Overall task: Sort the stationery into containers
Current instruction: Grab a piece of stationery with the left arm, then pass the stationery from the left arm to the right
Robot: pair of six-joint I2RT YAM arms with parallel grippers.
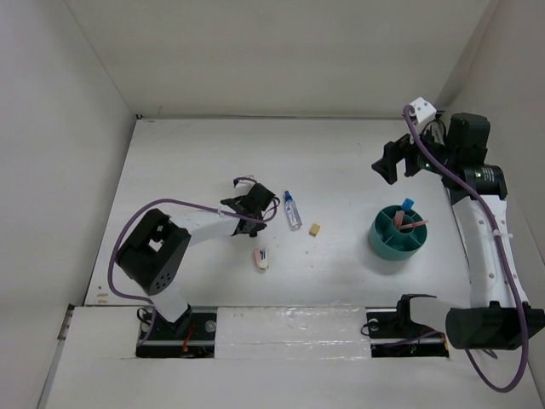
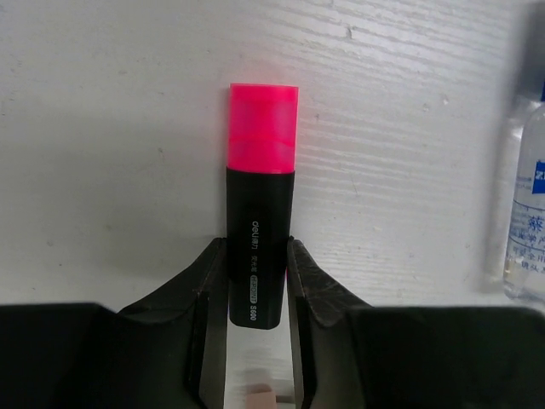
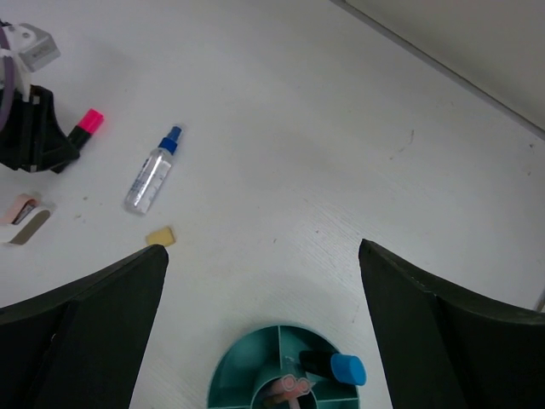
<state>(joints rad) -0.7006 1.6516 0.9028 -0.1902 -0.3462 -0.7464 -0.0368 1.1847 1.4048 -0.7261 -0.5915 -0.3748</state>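
My left gripper (image 1: pixel 255 204) is shut on the black body of the pink-capped highlighter (image 2: pixel 260 230), which lies on the table with its cap pointing away; both fingers press its sides. The teal organiser cup (image 1: pixel 379 243) stands at the right and holds the blue-capped highlighter (image 3: pixel 345 369) and pink-orange pens (image 3: pixel 294 385). My right gripper (image 3: pixel 262 251) is open and empty, held high behind the cup (image 3: pixel 234 375). The clear bottle (image 1: pixel 292 210), tan eraser (image 1: pixel 315 228) and pinkish stapler (image 1: pixel 262 257) lie on the table.
The bottle (image 2: pixel 528 230) lies just right of my left gripper. White walls enclose the table at the back and on both sides. The right arm's base and cables run along the right edge.
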